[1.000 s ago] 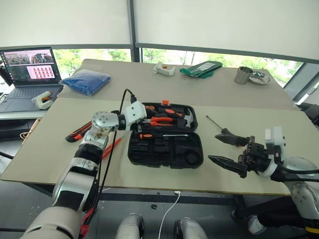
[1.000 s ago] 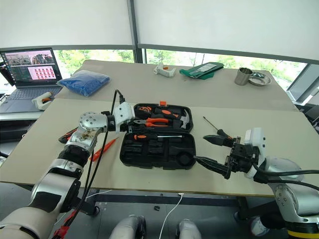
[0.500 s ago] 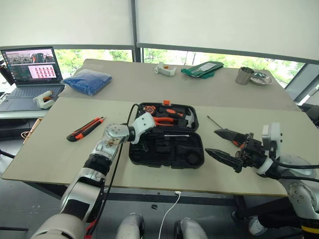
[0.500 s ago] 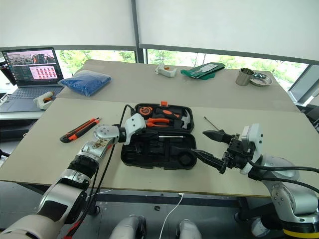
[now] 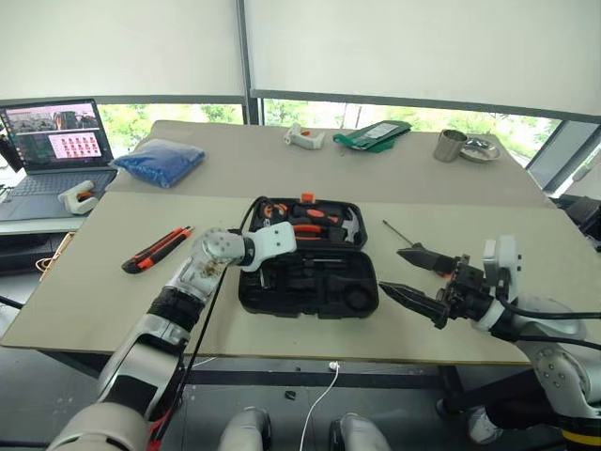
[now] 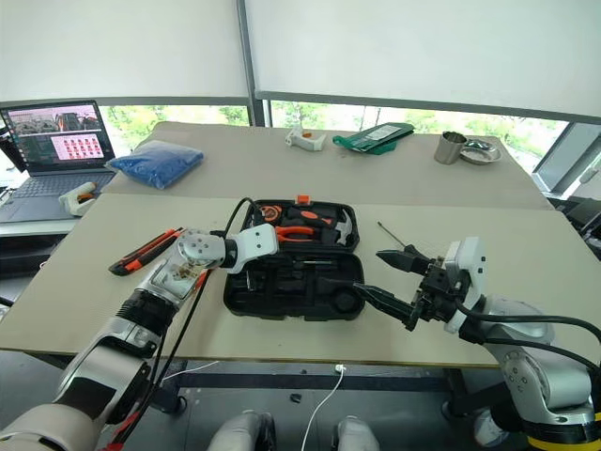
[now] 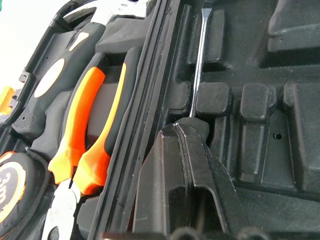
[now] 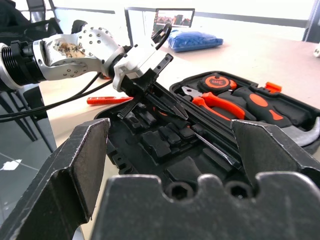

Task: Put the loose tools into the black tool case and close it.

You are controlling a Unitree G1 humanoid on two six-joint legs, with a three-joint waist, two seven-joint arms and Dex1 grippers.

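Our left gripper [image 8: 167, 102] angled down, fingers pressed together; our right gripper [image 5: 413, 274] held level, fingers spread wide.

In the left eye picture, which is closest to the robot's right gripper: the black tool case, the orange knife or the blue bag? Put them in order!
From the right gripper:
1. black tool case, just beside it, toward the table's middle.
2. utility knife, beyond the case, on the table's left.
3. blue bag, far back left, near the laptop.
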